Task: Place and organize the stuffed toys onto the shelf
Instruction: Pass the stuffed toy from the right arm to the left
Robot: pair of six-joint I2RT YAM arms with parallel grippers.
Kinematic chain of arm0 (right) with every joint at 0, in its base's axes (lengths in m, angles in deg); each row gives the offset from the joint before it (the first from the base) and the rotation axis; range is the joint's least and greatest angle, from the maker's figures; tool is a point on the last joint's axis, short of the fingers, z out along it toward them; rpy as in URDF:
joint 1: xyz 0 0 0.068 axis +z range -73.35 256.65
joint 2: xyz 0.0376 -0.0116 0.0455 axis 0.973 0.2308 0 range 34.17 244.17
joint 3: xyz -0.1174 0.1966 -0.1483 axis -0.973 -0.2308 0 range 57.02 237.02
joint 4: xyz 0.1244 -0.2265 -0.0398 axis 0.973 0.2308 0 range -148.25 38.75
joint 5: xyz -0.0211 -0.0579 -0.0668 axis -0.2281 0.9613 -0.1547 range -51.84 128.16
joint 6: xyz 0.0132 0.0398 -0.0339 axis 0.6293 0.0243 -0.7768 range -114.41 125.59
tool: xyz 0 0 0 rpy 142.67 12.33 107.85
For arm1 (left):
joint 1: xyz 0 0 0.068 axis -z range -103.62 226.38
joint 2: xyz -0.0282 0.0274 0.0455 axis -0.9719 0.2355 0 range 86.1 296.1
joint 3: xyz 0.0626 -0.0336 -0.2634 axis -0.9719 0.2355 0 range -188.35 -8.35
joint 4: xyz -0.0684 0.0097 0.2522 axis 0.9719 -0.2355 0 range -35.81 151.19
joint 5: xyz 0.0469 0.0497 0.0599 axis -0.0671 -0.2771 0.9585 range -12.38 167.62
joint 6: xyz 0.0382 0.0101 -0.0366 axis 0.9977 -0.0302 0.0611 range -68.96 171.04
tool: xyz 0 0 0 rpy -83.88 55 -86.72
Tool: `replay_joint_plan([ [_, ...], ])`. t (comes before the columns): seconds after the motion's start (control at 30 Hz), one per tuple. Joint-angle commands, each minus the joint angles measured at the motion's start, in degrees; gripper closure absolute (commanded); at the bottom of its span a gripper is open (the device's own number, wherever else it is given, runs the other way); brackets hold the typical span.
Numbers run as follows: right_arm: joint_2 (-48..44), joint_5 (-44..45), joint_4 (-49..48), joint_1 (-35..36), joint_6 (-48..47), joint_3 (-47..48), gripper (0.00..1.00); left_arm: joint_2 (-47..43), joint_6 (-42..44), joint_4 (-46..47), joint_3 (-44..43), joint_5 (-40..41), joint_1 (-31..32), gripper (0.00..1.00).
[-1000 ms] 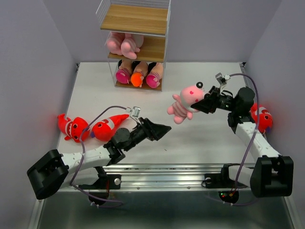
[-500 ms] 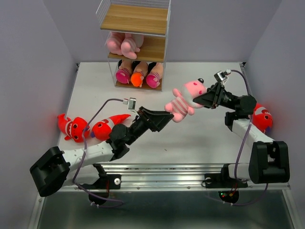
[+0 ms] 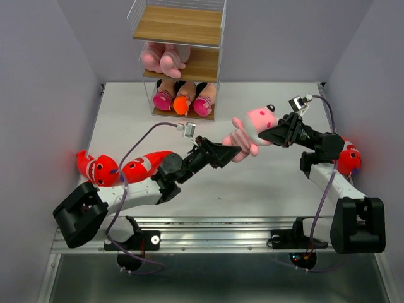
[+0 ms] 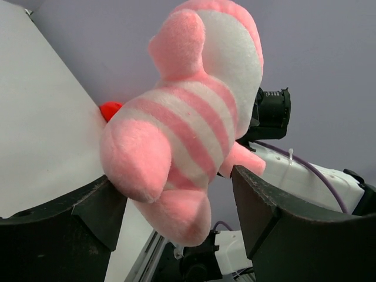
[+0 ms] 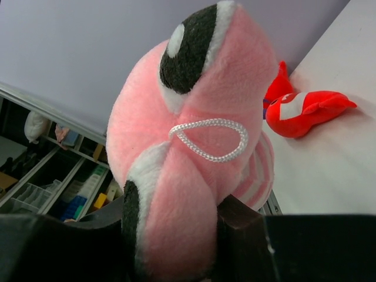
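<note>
While three dolls (image 3: 183, 101) fill the lowest board of the shelf (image 3: 180, 25) and two pink animals (image 3: 163, 60) the middle one, we hold the third pink animal (image 3: 252, 123) in mid-air. The right fingers (image 5: 59, 247) are clamped on its head, and the left fingers (image 4: 282, 223) are spread wide around its legs, not closed. Three clownfish (image 3: 95, 167) lie on the desk (image 3: 265, 183), not yet shelved.

The white table (image 3: 271, 183) is being lit brightly and evenly from overhead, with only soft, faint shadows being cast on it.
</note>
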Motion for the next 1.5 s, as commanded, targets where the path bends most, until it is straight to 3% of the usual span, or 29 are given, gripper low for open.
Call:
replay_joint_plan([
  [0.0, -2.04, -0.15, -29.8, 0.17, -0.86, -2.07, 0.99, 0.2, -0.85, 5.83, -2.76, -2.44, -0.1, 0.23],
  [0.17, -2.56, -0.5, -29.28, 0.17, -1.83, -2.35, 0.99, 0.73, -1.38, 5.94, -3.37, -3.06, -0.27, 0.33],
  [0.4, -3.35, 0.02, -29.19, 0.17, -1.57, -0.76, 0.97, -1.2, -2.43, 5.49, 0.4, -2.27, -1.68, 0.23],
  [1.0, -3.88, 0.81, -29.28, 0.17, -0.51, 0.73, 0.96, -1.11, -3.13, 5.49, 1.72, -6.05, -4.49, 0.22],
  [1.13, -3.27, 0.9, -29.28, 0.17, -1.3, -0.67, 0.95, -0.85, -4.98, 9.44, 1.82, -7.54, -4.93, 0.23],
  [1.23, -2.65, 0.82, -29.1, 0.17, -2.35, -1.9, 0.94, -0.06, -6.3, 10.06, 0.32, -8.86, -4.93, 0.28],
  [1.37, -2.82, 0.29, -26.12, 0.17, -4.99, -2.96, 0.94, 1.08, -8.14, 12.35, -1.43, -10.18, -4.93, 0.43],
  [1.47, -4.14, -0.24, -21.29, 0.17, -9.12, -4.01, 0.94, 1.52, -8.58, 12.35, -2.23, -10.53, -4.93, 0.46],
])
